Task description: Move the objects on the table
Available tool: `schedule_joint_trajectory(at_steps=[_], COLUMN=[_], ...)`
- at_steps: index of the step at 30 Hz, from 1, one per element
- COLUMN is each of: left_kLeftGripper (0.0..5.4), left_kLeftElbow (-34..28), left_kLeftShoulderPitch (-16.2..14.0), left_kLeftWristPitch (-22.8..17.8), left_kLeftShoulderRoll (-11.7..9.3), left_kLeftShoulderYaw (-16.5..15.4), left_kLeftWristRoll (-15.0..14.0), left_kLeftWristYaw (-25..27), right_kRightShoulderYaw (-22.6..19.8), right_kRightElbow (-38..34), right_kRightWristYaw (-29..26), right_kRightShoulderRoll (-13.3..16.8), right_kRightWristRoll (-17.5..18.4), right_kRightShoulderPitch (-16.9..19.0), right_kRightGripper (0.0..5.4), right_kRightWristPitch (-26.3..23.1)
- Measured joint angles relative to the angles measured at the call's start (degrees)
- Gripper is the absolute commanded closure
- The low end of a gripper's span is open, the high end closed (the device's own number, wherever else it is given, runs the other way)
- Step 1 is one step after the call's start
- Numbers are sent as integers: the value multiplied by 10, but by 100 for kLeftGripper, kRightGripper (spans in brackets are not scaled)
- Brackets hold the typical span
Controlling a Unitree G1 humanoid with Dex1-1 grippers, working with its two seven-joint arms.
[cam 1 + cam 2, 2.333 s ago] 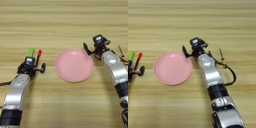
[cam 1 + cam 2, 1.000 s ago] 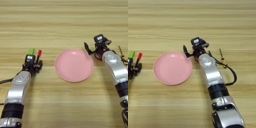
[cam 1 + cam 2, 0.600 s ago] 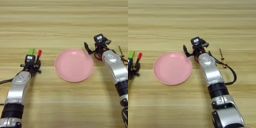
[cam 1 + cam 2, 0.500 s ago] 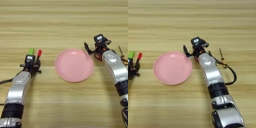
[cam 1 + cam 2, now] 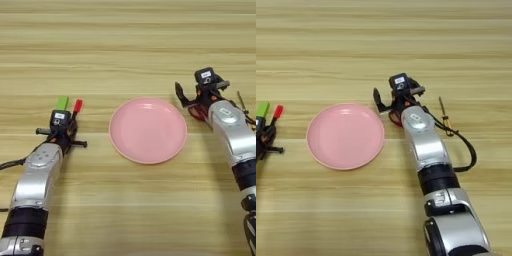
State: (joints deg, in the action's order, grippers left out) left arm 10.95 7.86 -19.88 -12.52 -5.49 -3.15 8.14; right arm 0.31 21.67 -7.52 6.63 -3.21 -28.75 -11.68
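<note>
Left eye view first: pink plate [image 5: 148,130] sitting mid-table [image 5: 125,45], nothing in it, plenty of bare wood above and below. Left gripper [image 5: 61,131] down on the left, wrist carrying a small white label, way too tiny to read. Just past its tip, red marker pen [image 5: 77,106] and light-green bar [image 5: 62,103] lying side by side, bar on the outer left, both only showing their far ends from behind the gripper; can't tell whether those fingers are spread or pinched on anything. Right gripper [image 5: 192,100] moving just off the plate's right rim, fingers apart, one black finger sticking out toward the plate, nothing between them, same kind of unreadable white label on top. Thin screwdriver-looking tool [image 5: 241,101] lying near the right edge beside that arm. Right eye view now: plate rim [image 5: 311,125] shifted left, green bar [image 5: 261,109] and red pen [image 5: 277,111] squeezed against the left edge, left gripper barely peeking in there. Right gripper [image 5: 387,105] clearly spread beside the plate, black cable [image 5: 463,145] looping off the forearm, thin tool [image 5: 444,115] with an orange handle just to its right, then lots of open wood all the way to the right edge and across the top.
</note>
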Motion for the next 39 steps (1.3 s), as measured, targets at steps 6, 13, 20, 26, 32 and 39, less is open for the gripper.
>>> schedule_joint_trajectory(at_steps=[6, 13, 20, 26, 32, 39], left_kLeftGripper=[500, 500, 501, 501, 501, 501], left_kLeftElbow=[0, 0, -2, -7, -27, -70], left_kLeftShoulderPitch=[0, 0, -2, -7, -13, -21], left_kLeftWristPitch=[0, 0, 0, 5, 16, 22], left_kLeftShoulderRoll=[0, 0, 1, 2, 5, 7], left_kLeftShoulderYaw=[0, -1, -3, -2, -1, 1], left_kLeftWristRoll=[0, -3, -9, -12, -20, -30], left_kLeftWristYaw=[0, 0, 1, 8, 22, 38], right_kRightShoulderYaw=[-10, -23, -37, -44, -47, -47], right_kRightElbow=[18, 30, 35, 41, 50, 51], right_kRightWristYaw=[15, 34, 48, 57, 58, 58], right_kRightShoulderRoll=[1, 1, 2, 3, 4, 5], right_kRightWristRoll=[4, 5, 6, 8, 9, 12], right_kRightShoulderPitch=[-4, -8, -17, -19, -21, -22], right_kRightGripper=[0, 0, 0, 0, 0, 0], right_kRightWristPitch=[11, 21, 29, 36, 41, 46])
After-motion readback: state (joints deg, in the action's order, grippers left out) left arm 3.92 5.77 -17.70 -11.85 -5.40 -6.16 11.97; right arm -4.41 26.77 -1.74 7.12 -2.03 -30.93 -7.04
